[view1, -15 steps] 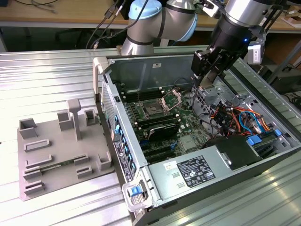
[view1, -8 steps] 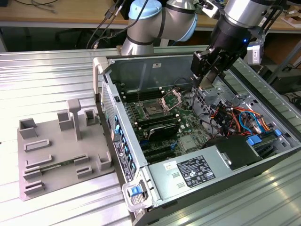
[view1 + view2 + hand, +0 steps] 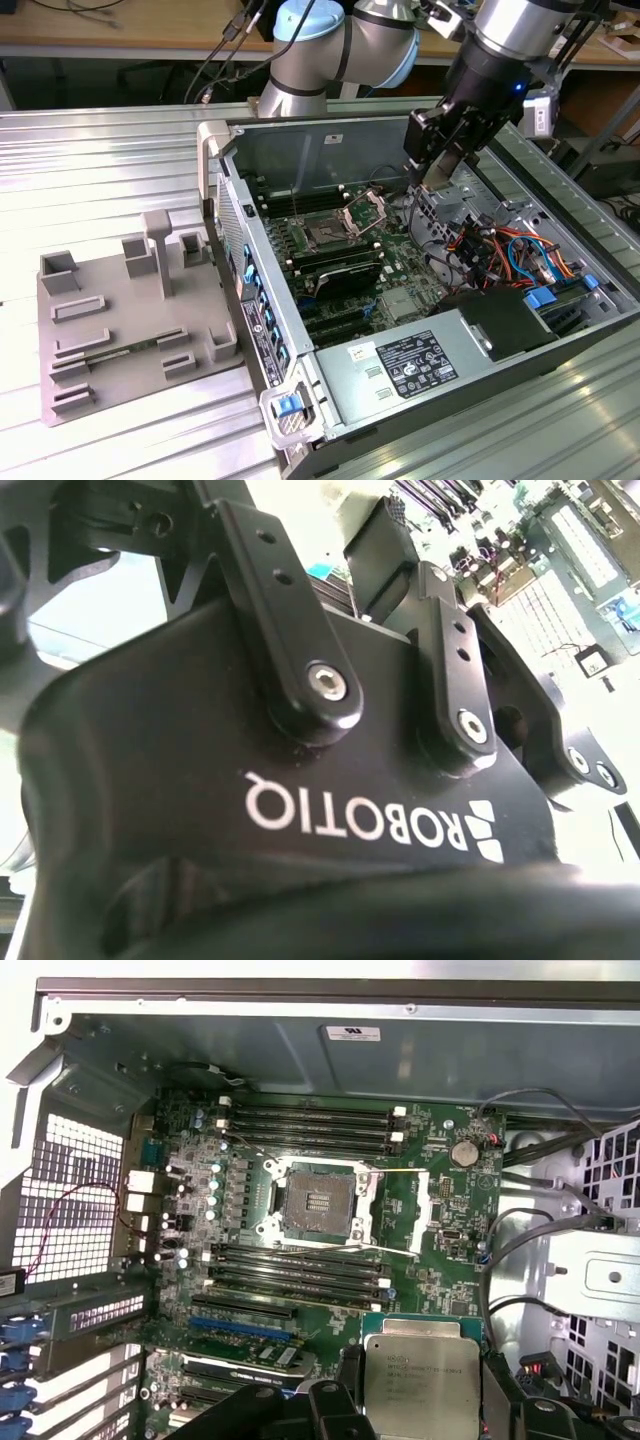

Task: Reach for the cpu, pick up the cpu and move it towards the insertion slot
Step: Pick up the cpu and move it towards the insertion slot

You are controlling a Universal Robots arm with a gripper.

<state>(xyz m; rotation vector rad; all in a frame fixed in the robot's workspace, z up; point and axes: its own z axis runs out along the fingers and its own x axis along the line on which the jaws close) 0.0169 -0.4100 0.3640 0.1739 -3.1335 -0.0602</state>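
Note:
The cpu [image 3: 420, 1385], a flat square chip with a silver metal top, sits between two dark fingers [image 3: 350, 1368] of my gripper [image 3: 422, 1372], which is shut on it. In the exterior view the gripper [image 3: 441, 176] hangs over the open computer case with the cpu [image 3: 438, 172] in it, to the exterior view's right of the insertion slot [image 3: 325, 236] and above it. The insertion slot [image 3: 318, 1200] is a dark square socket in a silver frame on the green board, its steel bracket [image 3: 408, 1203] swung open beside it.
Long black memory slots [image 3: 310, 1125] run along both sides of the socket. A grey power-supply box [image 3: 410, 362] fills the case's near end, with a tangle of coloured cables [image 3: 500, 250] at the exterior view's right. A grey plastic tray [image 3: 130, 320] lies outside the case.

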